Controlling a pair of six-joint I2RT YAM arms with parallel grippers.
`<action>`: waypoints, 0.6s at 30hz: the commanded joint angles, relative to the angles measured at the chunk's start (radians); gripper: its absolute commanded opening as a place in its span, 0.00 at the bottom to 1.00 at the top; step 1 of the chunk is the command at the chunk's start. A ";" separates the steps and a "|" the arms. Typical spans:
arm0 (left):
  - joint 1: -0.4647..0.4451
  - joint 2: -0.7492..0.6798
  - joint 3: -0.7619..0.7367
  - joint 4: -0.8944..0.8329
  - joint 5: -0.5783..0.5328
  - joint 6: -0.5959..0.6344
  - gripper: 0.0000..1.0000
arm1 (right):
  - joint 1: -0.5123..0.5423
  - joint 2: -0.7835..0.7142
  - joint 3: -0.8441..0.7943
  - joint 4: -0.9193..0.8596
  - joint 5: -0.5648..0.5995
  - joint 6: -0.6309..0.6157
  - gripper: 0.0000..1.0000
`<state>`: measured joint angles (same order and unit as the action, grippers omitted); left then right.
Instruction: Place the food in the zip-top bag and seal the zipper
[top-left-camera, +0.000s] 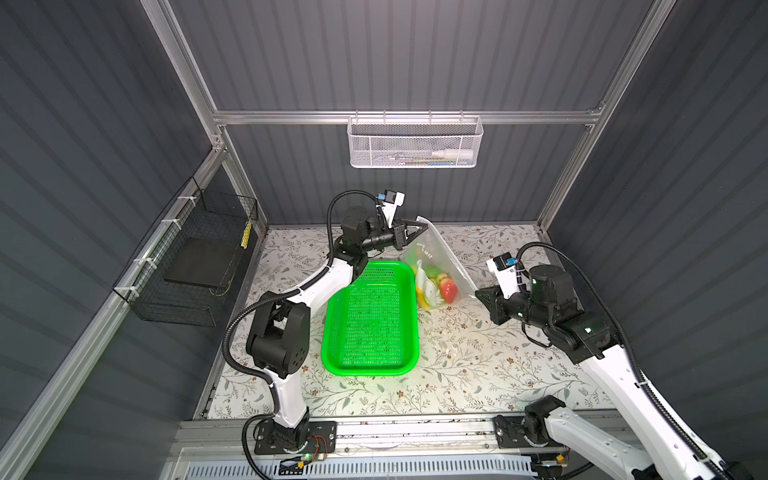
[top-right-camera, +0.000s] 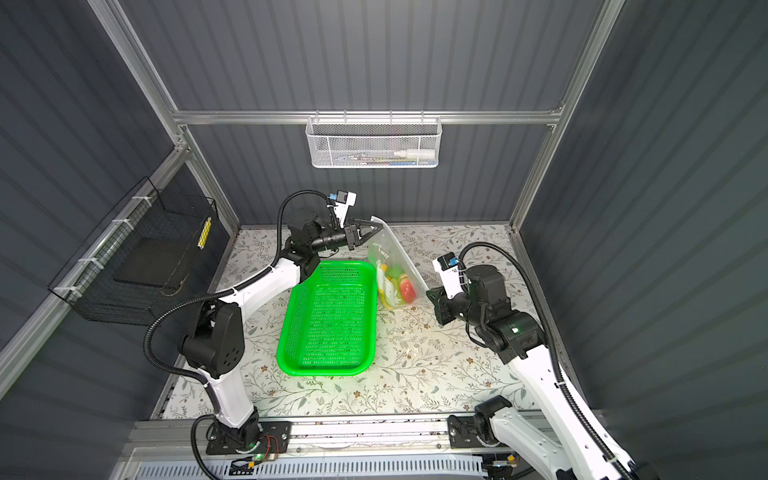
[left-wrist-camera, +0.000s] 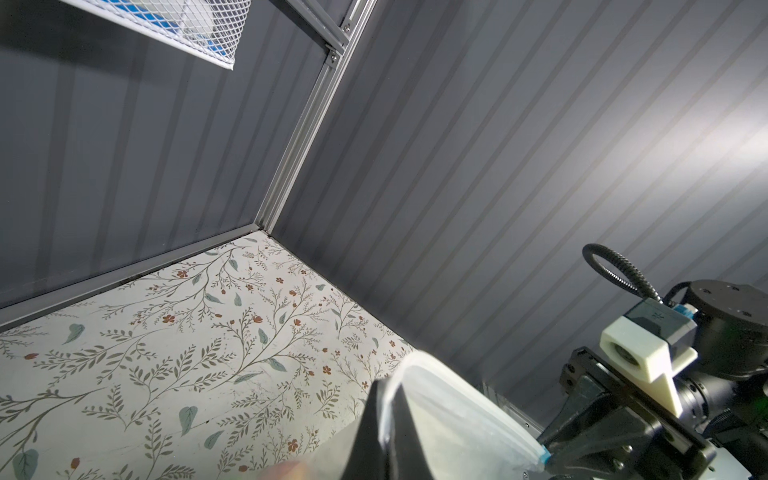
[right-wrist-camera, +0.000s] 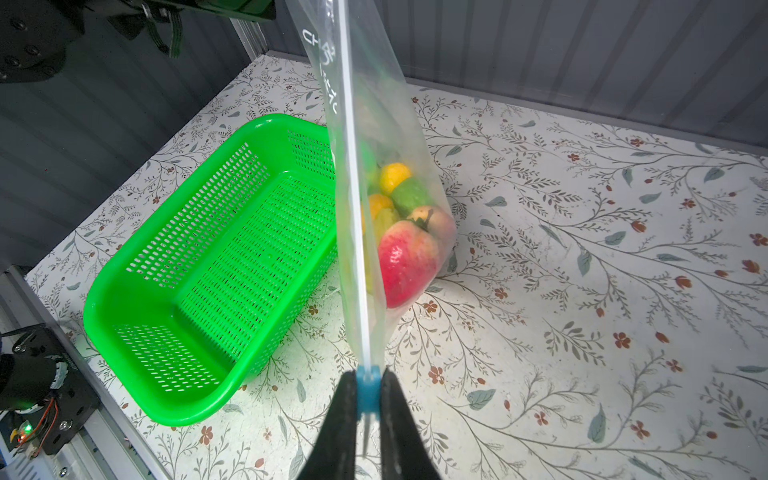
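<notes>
Fruit-filled zip-top bag (right-wrist-camera: 386, 104) hangs stretched between my two grippers, just beside the green basket (right-wrist-camera: 208, 270).
My left gripper (top-left-camera: 417, 227) is clenched on one end of the bag's mouth; my right gripper (right-wrist-camera: 368, 382) pinches the blue slider (right-wrist-camera: 368, 392) at the zipper's (right-wrist-camera: 353, 208) other end. If those jaws slip before the slider seats, I judge the food's (right-wrist-camera: 405, 253) weight could pry the zipper apart.

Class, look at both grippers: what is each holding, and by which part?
The left gripper pinches the zip-top bag at one end of its mouth edge; the right gripper clamps the light-blue slider tab at the other end.
</notes>
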<state>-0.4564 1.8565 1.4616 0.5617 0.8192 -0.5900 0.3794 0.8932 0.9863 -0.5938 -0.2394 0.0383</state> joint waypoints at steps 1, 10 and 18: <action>0.016 -0.003 0.011 0.063 -0.038 -0.012 0.00 | -0.004 0.011 0.021 -0.071 -0.004 0.014 0.24; -0.037 -0.001 -0.006 0.074 0.013 -0.013 0.00 | -0.004 0.077 0.125 0.089 0.065 -0.053 0.78; -0.054 0.001 -0.002 0.066 0.031 -0.013 0.00 | -0.004 0.271 0.261 0.120 0.088 -0.199 0.86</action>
<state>-0.5095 1.8568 1.4612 0.5915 0.8234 -0.5961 0.3790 1.1160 1.2045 -0.4999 -0.1677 -0.0849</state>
